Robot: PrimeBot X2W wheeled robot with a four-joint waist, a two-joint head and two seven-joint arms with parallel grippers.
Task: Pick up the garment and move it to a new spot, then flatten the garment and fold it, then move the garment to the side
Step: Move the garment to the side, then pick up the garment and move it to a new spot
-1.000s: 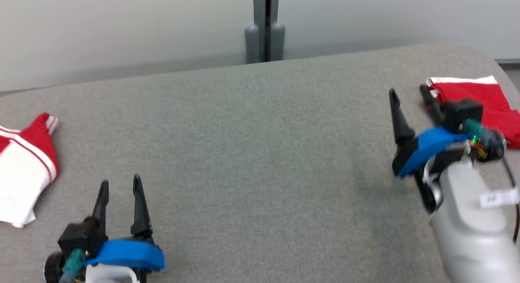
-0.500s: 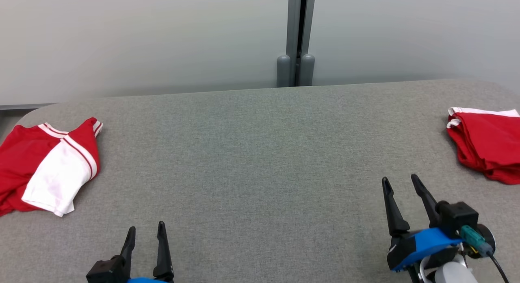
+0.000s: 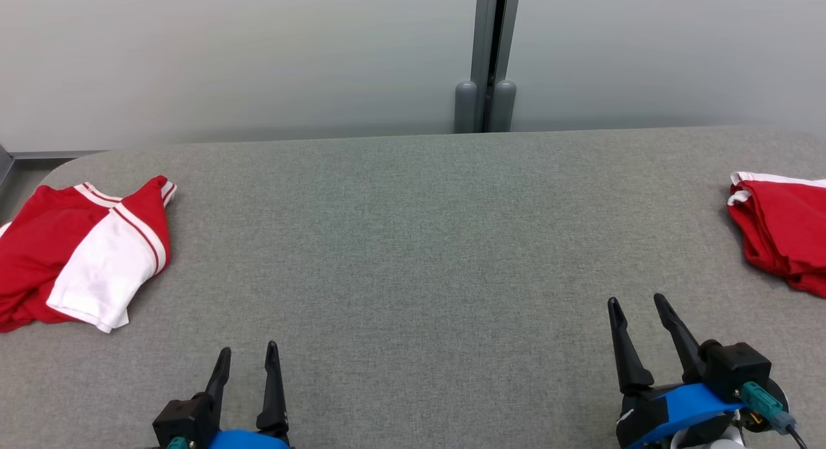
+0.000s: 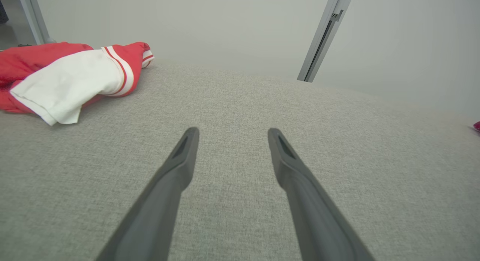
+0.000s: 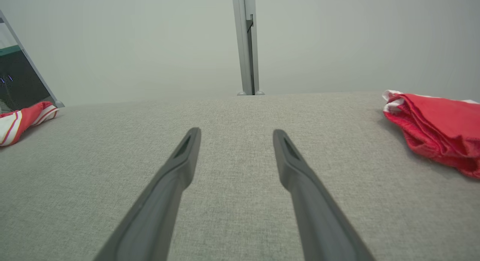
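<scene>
We note crumpled red-and-white garment (image 3: pixel 84 255) at tabletop (image 3: pixel 413 242) left, folded red garment (image 3: pixel 784 236) at right; left gripper (image 3: pixel 248 348), right gripper (image 3: pixel 635 299) spread wide, empty.

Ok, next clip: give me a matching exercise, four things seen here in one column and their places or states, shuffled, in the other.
1. white-sleeved garment
2. folded red garment
3. left end effector
4. grey post

A. at the right end of the table
B. behind the far edge, near the middle
C. rumpled, at the left end
D. open, holding nothing, by the near edge

Pairs: 1-C, 2-A, 3-D, 4-B.
</scene>
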